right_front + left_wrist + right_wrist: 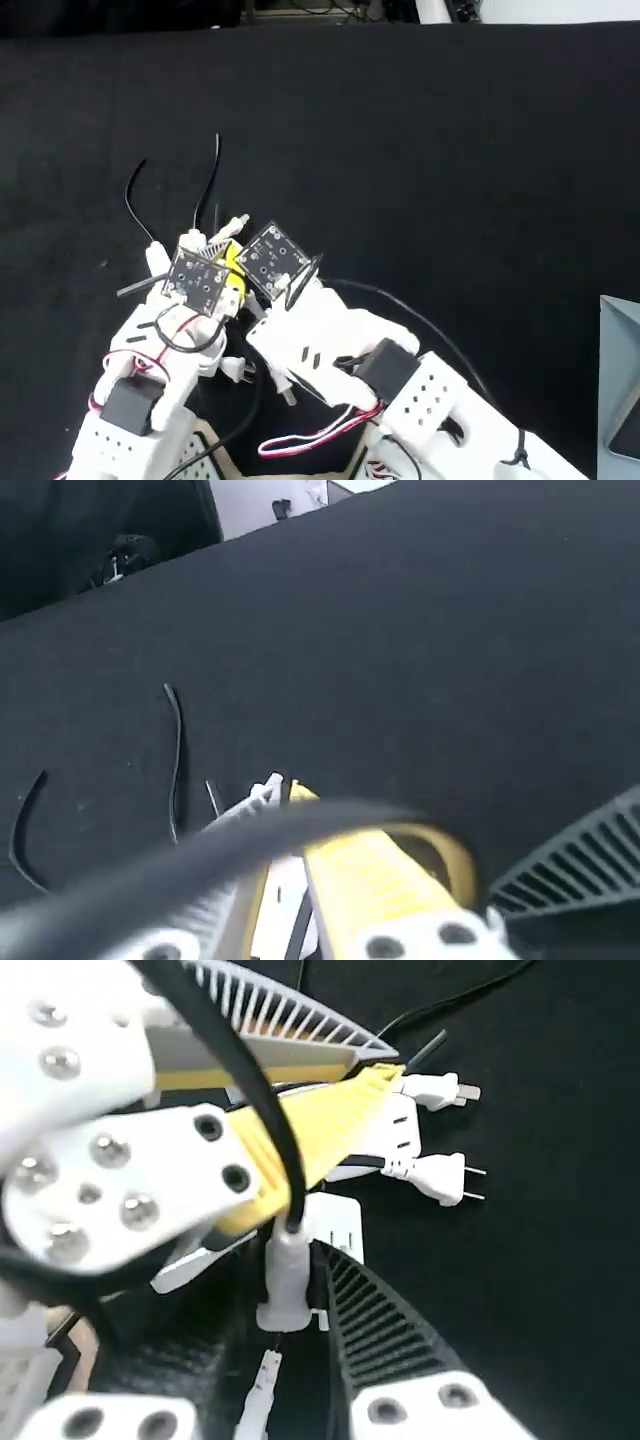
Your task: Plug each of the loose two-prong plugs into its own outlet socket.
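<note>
Black counter [450,130]: left gripper [222,262] and right gripper [262,270] crowd together over white plugs [440,1175]; both are closed.

Two arms [150,385] [330,345], two loose plugs [432,1088] [430,1174]

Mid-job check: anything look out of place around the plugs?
Two white two-prong plugs sit unplugged, prongs bare, against the black tablecloth. A black cable crosses close over a white arm bracket, a possible snag.
</note>
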Controlling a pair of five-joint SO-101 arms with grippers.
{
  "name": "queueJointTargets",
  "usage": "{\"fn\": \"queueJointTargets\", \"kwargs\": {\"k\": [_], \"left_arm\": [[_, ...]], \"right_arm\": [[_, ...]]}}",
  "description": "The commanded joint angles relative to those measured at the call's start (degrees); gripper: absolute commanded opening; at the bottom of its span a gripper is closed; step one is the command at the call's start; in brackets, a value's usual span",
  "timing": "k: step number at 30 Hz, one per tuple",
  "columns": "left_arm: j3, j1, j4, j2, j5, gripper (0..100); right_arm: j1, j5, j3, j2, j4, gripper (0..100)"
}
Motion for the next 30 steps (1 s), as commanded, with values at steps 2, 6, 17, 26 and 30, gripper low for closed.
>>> {"fn": "queueJointTargets", "kwargs": {"k": [2, 6, 17, 26, 30], "left_arm": [[-5.3, 5.1, 4.6, -0.6, -0.9, 3], [-5.3, 6.3, 5.1, -0.6, -0.9, 3], [-8.0, -8.0, 5.3, -0.6, -0.5, 3], [-13.2, -19.1, 16.5, 0.0, -1.2, 5], [-18.6, -18.9, 22.1, 3.4, -4.0, 12]], "right_arm": [[-1.8, 0.5, -0.2, -0.5, -1.0, 1.2], [-1.8, 0.5, -0.1, -0.5, -1.0, 1.2], [11.7, 0.4, -0.2, -0.8, 0.3, 1.2], [29.0, 0.5, -0.2, -0.5, -5.0, 1.2], [34.4, 0.5, 0.1, -0.4, -8.3, 1.2]]}}
